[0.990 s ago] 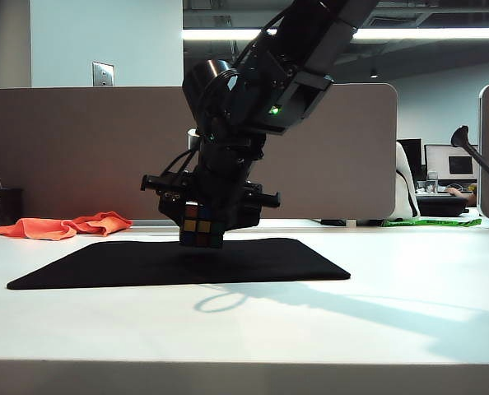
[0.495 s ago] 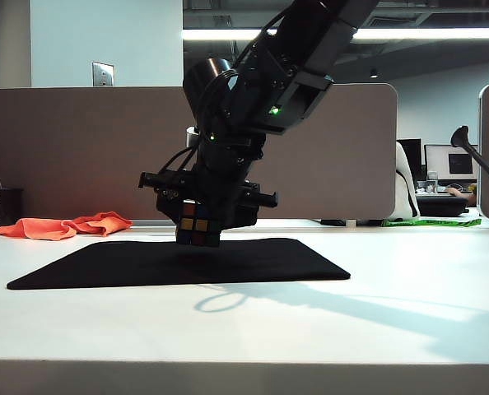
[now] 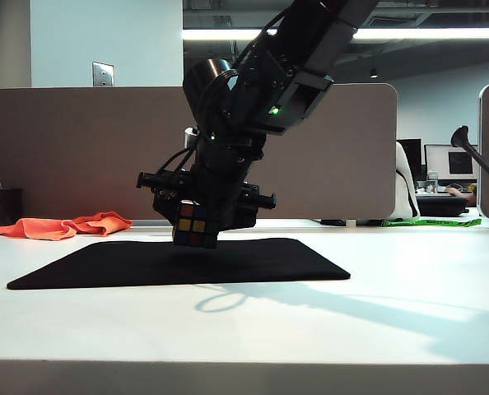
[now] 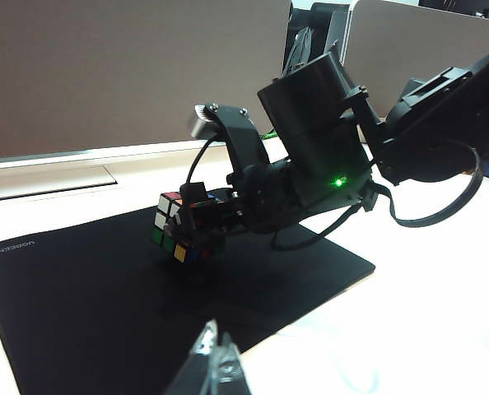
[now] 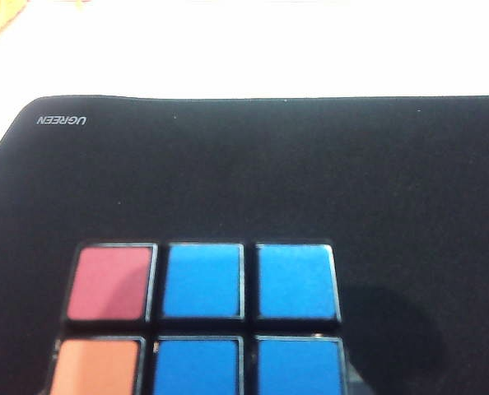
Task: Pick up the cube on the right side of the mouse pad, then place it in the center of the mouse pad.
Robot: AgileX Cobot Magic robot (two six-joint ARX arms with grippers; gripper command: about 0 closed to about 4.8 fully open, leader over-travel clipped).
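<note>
Right tool (image 3: 193, 234) clamps the glossy stickered cube (image 3: 193, 227) tilted just above the matte black mouse pad (image 3: 261, 259); left tool (image 4: 214, 369) barely visible, shut and empty.

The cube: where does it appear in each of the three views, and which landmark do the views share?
Exterior view: the cube is left of centre, held in the right gripper above the mouse pad.
Left wrist view: the cube is left of centre, at the end of the right arm.
Right wrist view: the cube fills the lower middle.
Shared landmark: the mouse pad.
</note>
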